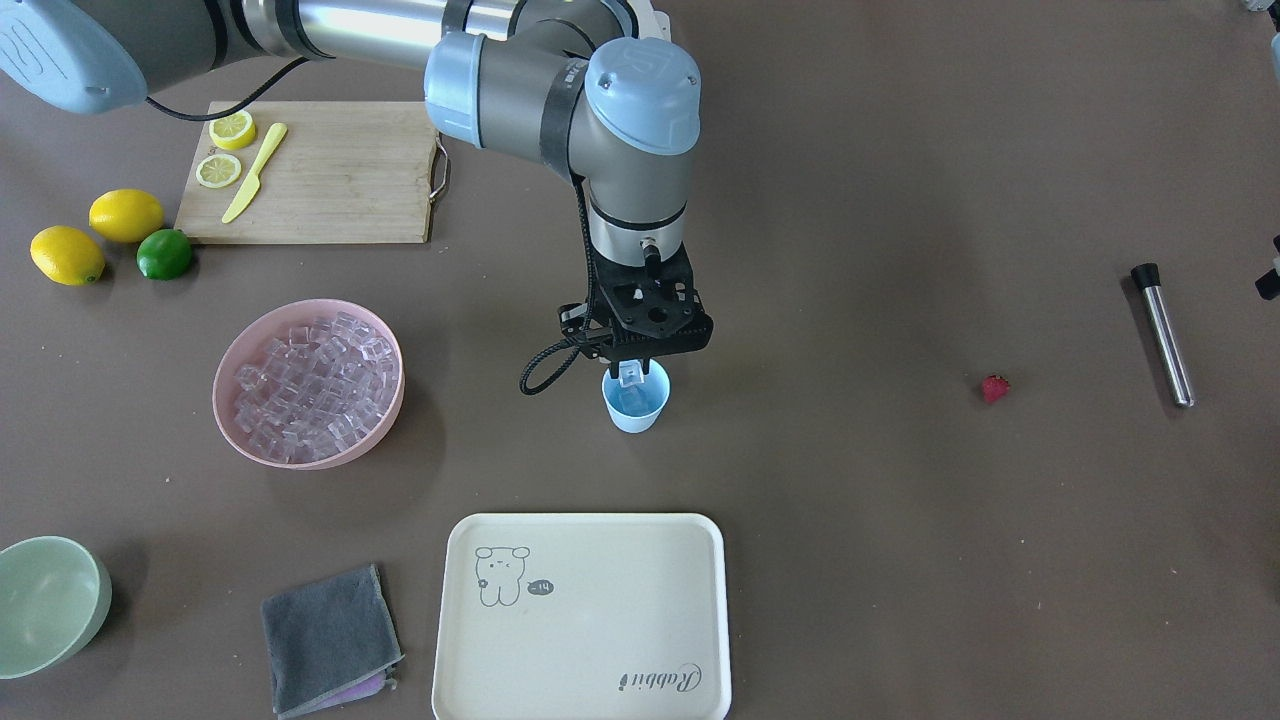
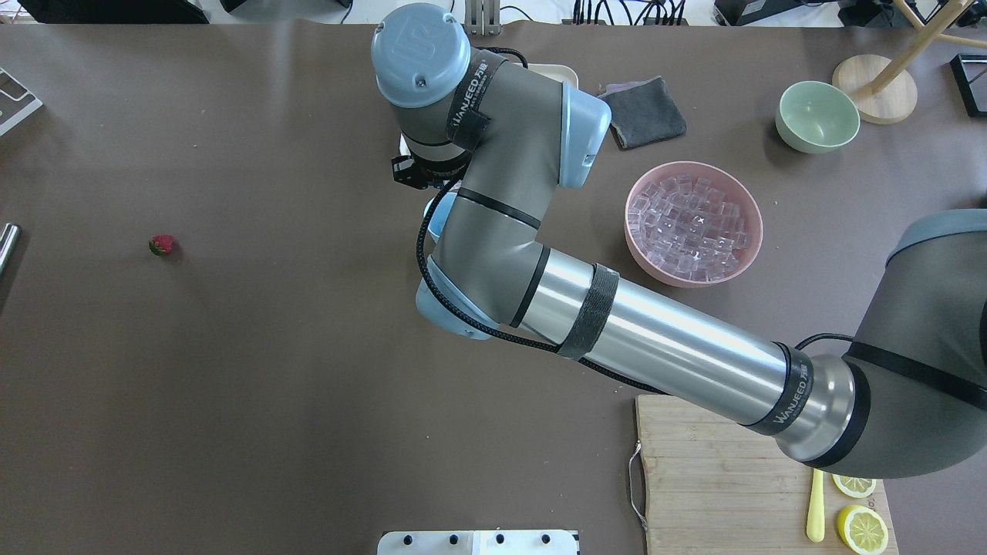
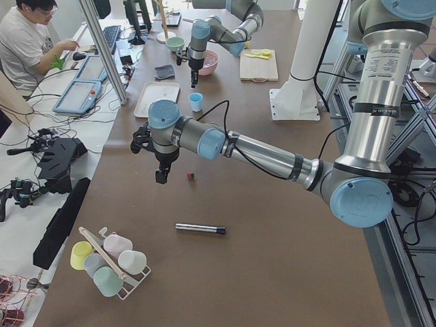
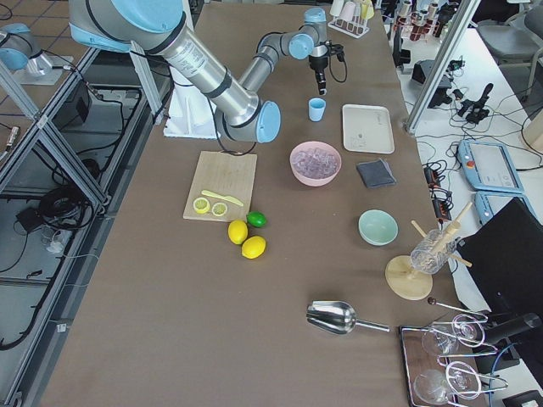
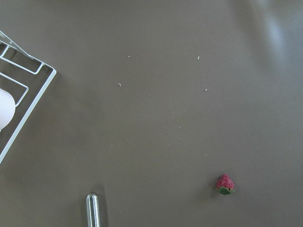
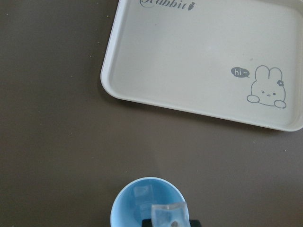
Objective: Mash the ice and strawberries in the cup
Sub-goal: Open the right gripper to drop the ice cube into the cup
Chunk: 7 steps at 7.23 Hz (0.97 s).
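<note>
Blue cup overhead mostly hidden by arm

A long brown surface ran through a workshop under even, bright light that cast soft shadows. Aluminium frame posts stood along one side, by a white desk where a person sat. Grey floor lay opposite.

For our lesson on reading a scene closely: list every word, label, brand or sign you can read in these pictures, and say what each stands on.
"Rabbit": script lettering on the cream tray.
"hi~": speech bubble beside the rabbit drawing on that tray.
"WANJEED": black strap on the right arm; a second strap bears it too.
"UR": logo on the arm's blue joint cap.
Small characters after "WANJEED": too small to read.
</note>
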Each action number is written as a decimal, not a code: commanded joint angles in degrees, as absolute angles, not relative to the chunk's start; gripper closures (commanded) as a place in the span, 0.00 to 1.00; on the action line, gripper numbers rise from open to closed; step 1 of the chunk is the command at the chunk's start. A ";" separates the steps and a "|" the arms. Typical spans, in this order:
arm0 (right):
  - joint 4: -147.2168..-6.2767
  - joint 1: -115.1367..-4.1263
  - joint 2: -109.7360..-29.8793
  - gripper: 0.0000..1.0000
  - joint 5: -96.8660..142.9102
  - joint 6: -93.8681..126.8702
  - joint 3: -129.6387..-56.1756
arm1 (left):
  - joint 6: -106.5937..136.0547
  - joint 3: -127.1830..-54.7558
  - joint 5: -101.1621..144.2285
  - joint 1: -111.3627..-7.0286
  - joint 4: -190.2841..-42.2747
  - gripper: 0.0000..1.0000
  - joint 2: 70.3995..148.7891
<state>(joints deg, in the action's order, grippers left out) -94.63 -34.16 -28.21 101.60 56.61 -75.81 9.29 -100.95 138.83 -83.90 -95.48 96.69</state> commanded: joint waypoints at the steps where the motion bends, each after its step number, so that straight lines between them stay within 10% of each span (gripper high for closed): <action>1: -94.39 -32.88 -28.21 1.00 100.38 56.69 -75.15 | 9.67 -100.81 138.95 -83.85 -98.88 0.02 94.83; 5: -94.39 -31.64 -28.83 1.00 99.14 56.69 -75.15 | 14.94 -100.11 138.87 -83.41 -99.32 0.02 95.71; 7: -91.87 -31.55 -28.74 0.81 98.18 56.69 -73.75 | 14.94 -100.55 138.87 -83.41 -98.88 0.02 95.63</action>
